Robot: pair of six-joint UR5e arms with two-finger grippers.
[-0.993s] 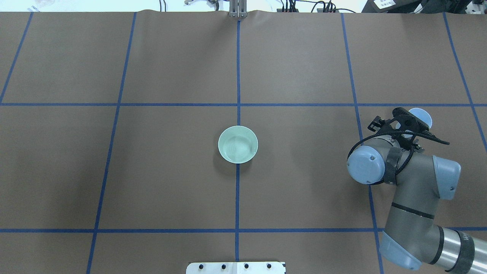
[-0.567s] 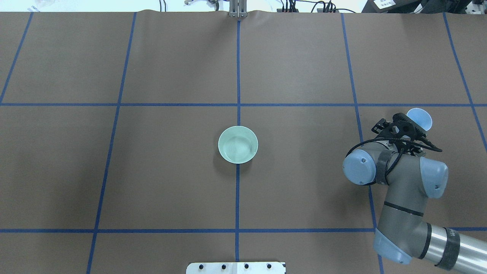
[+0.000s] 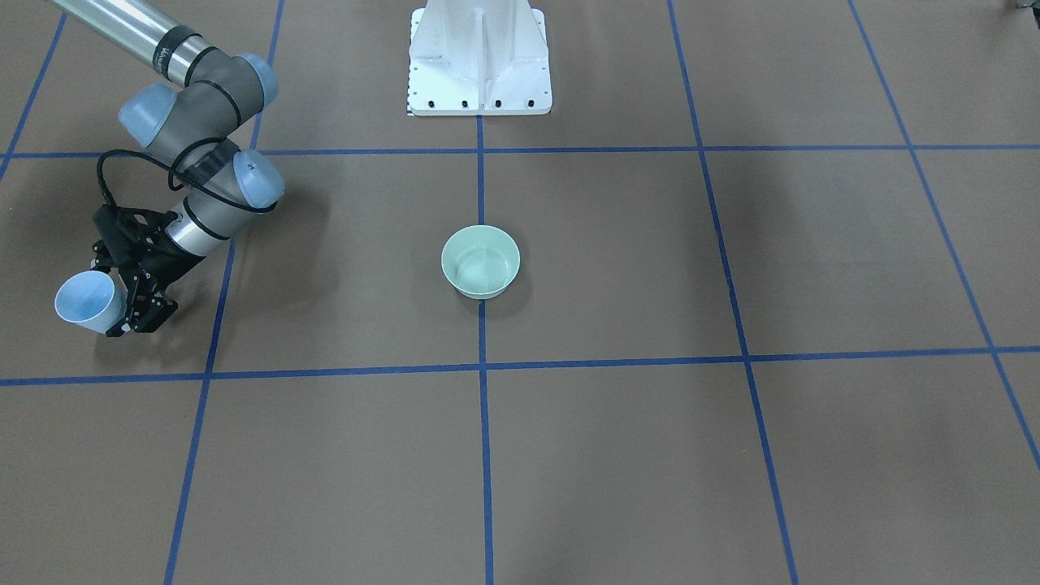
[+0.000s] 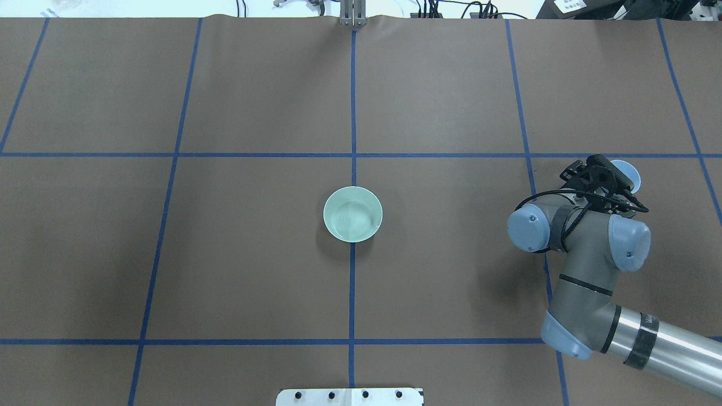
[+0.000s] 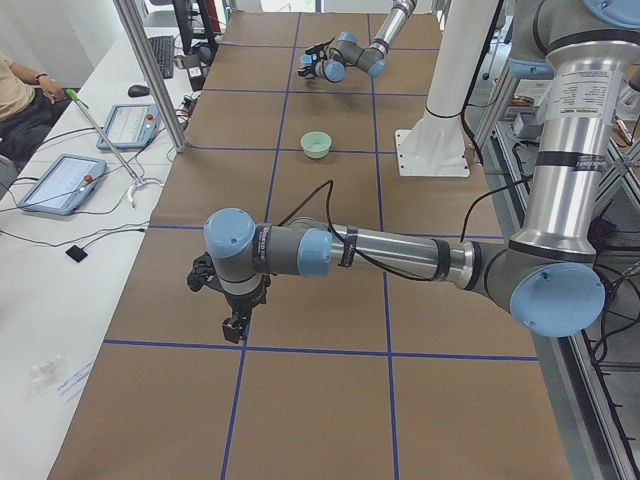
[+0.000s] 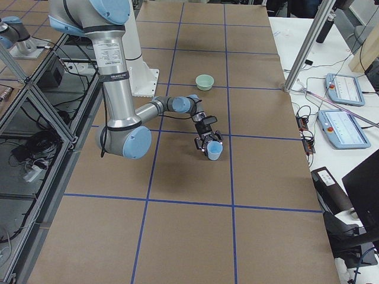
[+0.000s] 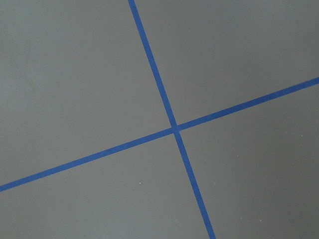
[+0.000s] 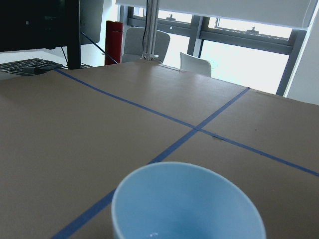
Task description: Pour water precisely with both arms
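A light-blue cup [image 3: 81, 299] stands upright low over the brown table at my right side, also seen from overhead [image 4: 629, 171] and close up in the right wrist view [image 8: 187, 209]. My right gripper [image 3: 106, 296] is open around the cup, one finger on each side. A pale-green bowl [image 4: 353, 214] sits at the table's centre. No water shows in the bowl. My left gripper [image 5: 231, 328] hangs over bare table far to my left. I cannot tell whether it is open. The left wrist view shows only crossed blue tape.
The white bolted pedestal [image 3: 479, 57] stands behind the bowl. Blue tape lines grid the brown mat. Control tablets [image 5: 60, 180] and cables lie along the table's far edge, next to an aluminium post [image 6: 308, 47].
The right arm's elbow has swung left and forward. The wrist has turned and covers more of the blue cup, which has barely shifted. The bowl looks unchanged.
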